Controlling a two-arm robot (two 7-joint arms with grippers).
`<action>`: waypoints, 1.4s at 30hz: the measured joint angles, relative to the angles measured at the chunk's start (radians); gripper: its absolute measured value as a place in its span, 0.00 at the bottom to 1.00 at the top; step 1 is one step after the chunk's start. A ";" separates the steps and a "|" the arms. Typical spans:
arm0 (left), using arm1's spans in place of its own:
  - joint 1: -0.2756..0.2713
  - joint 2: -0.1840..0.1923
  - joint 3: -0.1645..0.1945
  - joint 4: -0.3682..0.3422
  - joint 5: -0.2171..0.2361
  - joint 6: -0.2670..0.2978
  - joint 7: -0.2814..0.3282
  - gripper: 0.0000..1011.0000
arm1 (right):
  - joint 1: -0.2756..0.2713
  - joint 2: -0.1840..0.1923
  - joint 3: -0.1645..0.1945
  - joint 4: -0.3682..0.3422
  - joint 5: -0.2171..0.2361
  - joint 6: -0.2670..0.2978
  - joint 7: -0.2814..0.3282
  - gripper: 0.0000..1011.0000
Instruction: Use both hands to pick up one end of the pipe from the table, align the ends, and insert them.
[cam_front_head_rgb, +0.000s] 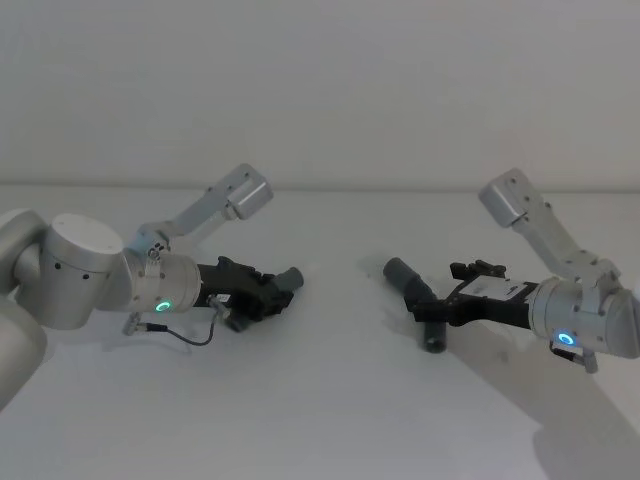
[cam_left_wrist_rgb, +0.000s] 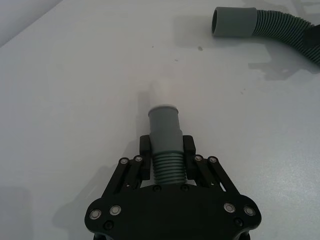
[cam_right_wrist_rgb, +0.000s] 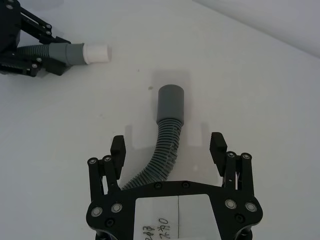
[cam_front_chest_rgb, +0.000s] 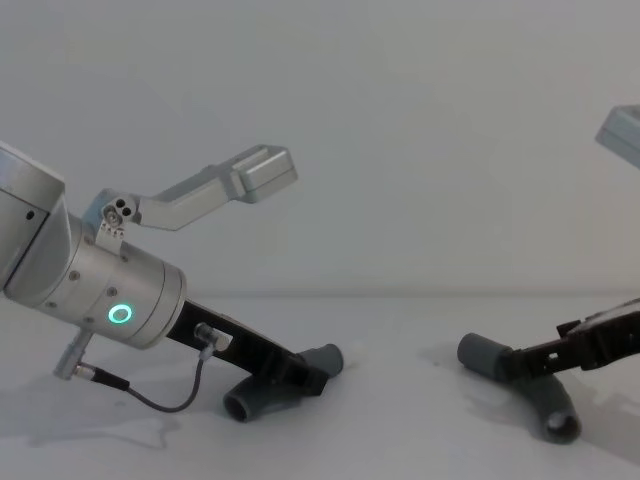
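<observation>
Two grey ribbed pipe pieces lie on the white table (cam_front_head_rgb: 330, 420). My left gripper (cam_left_wrist_rgb: 166, 146) is shut on the left piece just behind its grey collar (cam_left_wrist_rgb: 164, 125), and the white spigot tip (cam_left_wrist_rgb: 162, 93) sticks out ahead. In the head view that left gripper (cam_front_head_rgb: 262, 293) sits low at the table. My right gripper (cam_right_wrist_rgb: 167, 145) is open, its fingers (cam_right_wrist_rgb: 118, 150) straddling the ribbed hose (cam_right_wrist_rgb: 165, 150) of the right piece without touching it. That piece's socket collar (cam_right_wrist_rgb: 170, 103) points toward the spigot tip (cam_right_wrist_rgb: 97, 53). The right gripper (cam_front_head_rgb: 428, 308) is over its pipe (cam_front_head_rgb: 408, 280).
A thin black cable (cam_front_head_rgb: 190, 340) loops from the left wrist to the left gripper. The gap between the two pipe ends is bare white surface (cam_front_head_rgb: 345, 290). A plain wall rises behind the table's far edge (cam_front_head_rgb: 330, 188).
</observation>
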 joint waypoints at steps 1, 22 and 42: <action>0.000 0.000 0.000 0.000 0.000 0.000 0.000 0.36 | 0.002 -0.002 -0.003 0.004 -0.001 0.001 0.000 0.99; 0.000 0.000 0.000 0.000 0.000 0.000 0.000 0.36 | 0.016 -0.017 -0.029 0.040 -0.025 0.007 0.011 0.99; 0.000 0.000 0.000 0.000 0.000 0.000 0.000 0.36 | 0.018 -0.018 -0.041 0.053 -0.043 0.008 0.026 0.76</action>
